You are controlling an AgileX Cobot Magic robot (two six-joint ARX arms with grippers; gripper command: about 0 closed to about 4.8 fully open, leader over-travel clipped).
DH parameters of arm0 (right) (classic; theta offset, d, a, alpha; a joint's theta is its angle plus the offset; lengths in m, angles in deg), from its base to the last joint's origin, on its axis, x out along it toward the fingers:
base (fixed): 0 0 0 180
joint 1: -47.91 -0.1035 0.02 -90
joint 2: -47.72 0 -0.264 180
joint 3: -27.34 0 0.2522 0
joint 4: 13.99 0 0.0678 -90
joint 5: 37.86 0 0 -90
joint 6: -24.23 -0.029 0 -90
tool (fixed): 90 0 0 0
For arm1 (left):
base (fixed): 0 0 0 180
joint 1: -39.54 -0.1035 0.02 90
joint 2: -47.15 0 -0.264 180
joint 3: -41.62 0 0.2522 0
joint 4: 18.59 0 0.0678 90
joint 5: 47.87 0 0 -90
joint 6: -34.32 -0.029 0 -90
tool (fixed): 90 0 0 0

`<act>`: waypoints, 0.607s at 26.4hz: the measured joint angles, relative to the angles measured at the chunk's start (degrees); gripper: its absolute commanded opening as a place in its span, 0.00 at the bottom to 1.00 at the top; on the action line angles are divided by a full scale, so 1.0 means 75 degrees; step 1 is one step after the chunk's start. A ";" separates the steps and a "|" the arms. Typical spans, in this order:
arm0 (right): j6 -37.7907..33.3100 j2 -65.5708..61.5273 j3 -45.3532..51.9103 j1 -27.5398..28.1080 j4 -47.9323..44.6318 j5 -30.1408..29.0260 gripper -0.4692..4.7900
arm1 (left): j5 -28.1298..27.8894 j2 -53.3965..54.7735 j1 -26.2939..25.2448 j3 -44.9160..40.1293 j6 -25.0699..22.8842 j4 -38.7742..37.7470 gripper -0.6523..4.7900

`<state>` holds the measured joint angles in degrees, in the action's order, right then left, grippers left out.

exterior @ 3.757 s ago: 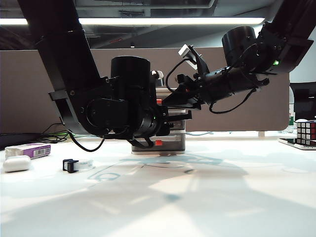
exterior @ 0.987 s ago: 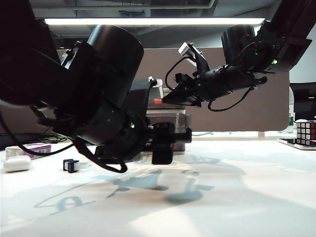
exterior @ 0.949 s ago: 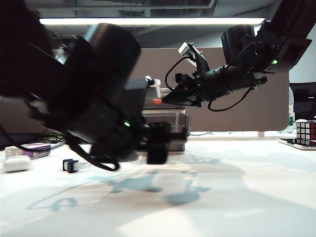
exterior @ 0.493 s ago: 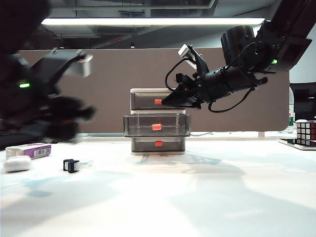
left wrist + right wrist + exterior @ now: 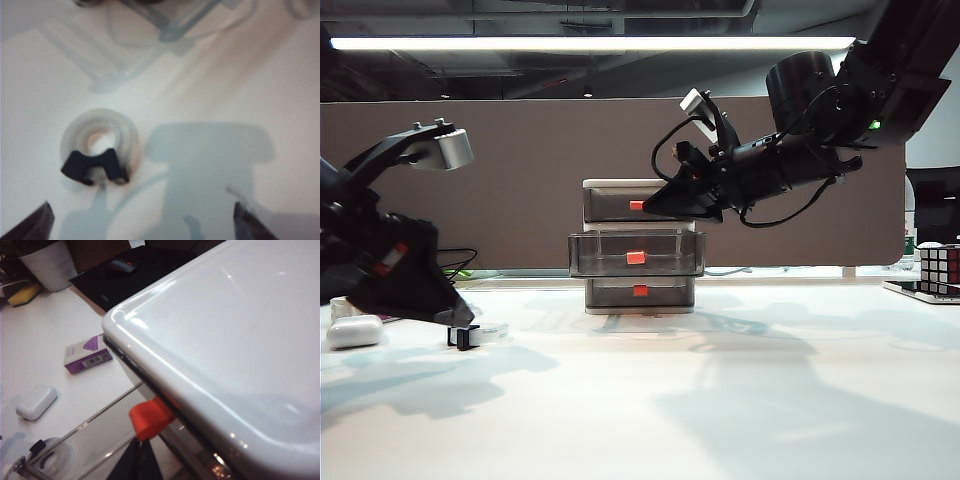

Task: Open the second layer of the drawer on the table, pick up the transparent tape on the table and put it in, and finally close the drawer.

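Observation:
The drawer (image 5: 638,245) stands mid-table, a grey unit with smoky tiers and red tabs. Its second layer (image 5: 636,256) is pulled out toward the front. The transparent tape (image 5: 99,145), a clear roll with a black clip, lies on the white table (image 5: 720,400) at the far left. My left gripper (image 5: 142,225) hovers just above it, open, dark fingertips (image 5: 37,222) wide apart, the roll ahead of them and nearer one finger. In the exterior view the left gripper (image 5: 458,320) is beside the tape (image 5: 472,334). My right gripper (image 5: 142,460) is shut, its tip just beside the top drawer's red tab (image 5: 150,417).
A white rounded case (image 5: 353,330) lies left of the tape. A purple-and-white box (image 5: 87,355) sits behind it. A Rubik's cube (image 5: 940,268) stands at the far right edge. A brown partition (image 5: 520,180) backs the table.
My left arm has swung from in front of the drawer to the far left and come down over the tape, jaws now wide. The right arm has barely moved.

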<state>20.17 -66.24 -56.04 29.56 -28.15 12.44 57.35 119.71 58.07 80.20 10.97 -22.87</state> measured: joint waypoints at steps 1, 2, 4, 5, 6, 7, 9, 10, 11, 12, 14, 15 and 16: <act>-0.0012 0.0000 0.0000 0.0000 -0.0003 0.0000 0.08 | -0.0006 0.0178 0.0000 0.0000 -0.0020 0.0239 0.95; -0.0026 0.0000 0.0000 0.0000 0.0000 -0.0003 0.08 | -0.0006 0.0350 0.0000 0.0000 -0.0032 0.0452 0.95; -0.0047 0.0000 0.0000 -0.0003 0.0000 -0.0038 0.08 | -0.0003 0.1020 0.0006 0.0000 -0.0055 0.1276 0.95; -0.0061 0.0000 0.0000 -0.0003 0.0000 -0.0090 0.08 | -0.0006 0.1306 0.0006 0.0000 -0.0055 0.1638 0.95; -0.0064 0.0000 0.0000 0.0000 0.0003 -0.0117 0.08 | -0.0009 0.1594 0.0003 0.0000 -0.0055 0.1990 0.95; -0.0067 0.0000 0.0000 0.0000 0.0009 -0.0134 0.08 | -0.0009 0.1818 0.0003 0.0000 -0.0055 0.2256 0.95; -0.0067 0.0000 0.0000 0.0000 0.0073 -0.0187 0.08 | -0.0023 0.2194 0.0003 0.0012 -0.0047 0.2891 0.95; -0.0067 0.0000 0.0000 -0.0003 0.0117 -0.0192 0.08 | -0.0023 0.2334 0.0003 0.0012 -0.0035 0.3142 0.95; -0.0067 0.0000 0.0000 -0.0003 0.0169 -0.0219 0.08 | -0.0026 0.2527 0.0003 0.0012 -0.0026 0.3427 0.95; -0.0067 0.0000 0.0000 -0.0003 0.0201 -0.0254 0.08 | -0.0020 0.2693 0.0003 0.0009 -0.0020 0.3672 0.95; -0.0067 0.0000 0.0000 -0.0003 0.0315 -0.0294 0.08 | -0.0020 0.2812 -0.0006 0.0009 -0.0020 0.3899 0.95; -0.0067 0.0000 0.0000 -0.0003 0.0364 -0.0309 0.08 | -0.0023 0.2830 -0.0006 0.0009 -0.0023 0.3931 0.95; -0.0067 0.0000 0.0000 -0.0003 0.0402 -0.0315 0.08 | -0.0023 0.2859 -0.0032 0.0009 -0.0026 0.3984 0.95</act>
<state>19.67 -66.24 -56.04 29.54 -25.14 10.08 57.18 141.15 57.83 80.26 10.77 7.00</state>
